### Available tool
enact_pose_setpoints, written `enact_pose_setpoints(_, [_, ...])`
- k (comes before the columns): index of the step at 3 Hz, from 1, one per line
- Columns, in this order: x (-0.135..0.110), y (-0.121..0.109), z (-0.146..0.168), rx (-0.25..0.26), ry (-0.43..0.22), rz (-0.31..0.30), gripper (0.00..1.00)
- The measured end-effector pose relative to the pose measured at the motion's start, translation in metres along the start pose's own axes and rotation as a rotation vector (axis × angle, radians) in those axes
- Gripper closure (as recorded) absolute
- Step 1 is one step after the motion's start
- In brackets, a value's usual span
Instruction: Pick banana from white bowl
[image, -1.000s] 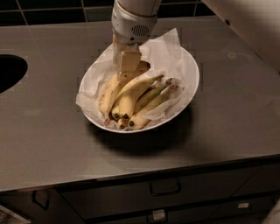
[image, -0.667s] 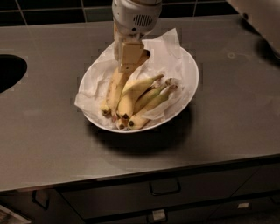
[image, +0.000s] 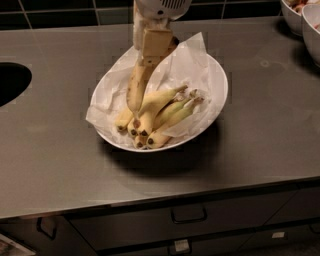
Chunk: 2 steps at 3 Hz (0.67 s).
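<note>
The white bowl (image: 220, 85) with crumpled white paper lining sits mid-counter and holds several bananas. My gripper (image: 152, 47) hangs over the bowl's back left and is shut on the stem end of the banana (image: 136, 87), a plump yellow one. This banana hangs nearly upright, its lower tip just above the others. Slimmer greenish bananas (image: 172, 114) and a short stubby one (image: 123, 120) lie in the bowl below it.
The bowl stands on a dark steel counter (image: 260, 150). A round sink opening (image: 10, 82) is at the left edge. Two smaller white bowls (image: 310, 25) sit at the back right corner. Drawers with handles (image: 189, 216) are below the counter front.
My gripper has risen with the banana in it. The banana's end has lifted off the pile and now hangs steeper. The camera view has not shifted.
</note>
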<state>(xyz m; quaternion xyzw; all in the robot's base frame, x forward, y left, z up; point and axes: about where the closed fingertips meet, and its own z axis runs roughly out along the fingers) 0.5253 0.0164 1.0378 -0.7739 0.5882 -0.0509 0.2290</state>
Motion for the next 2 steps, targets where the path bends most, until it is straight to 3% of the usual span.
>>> enact_pose_setpoints(2, [-0.001, 0.003, -0.034, 0.087, 0.022, 0.006, 1.00])
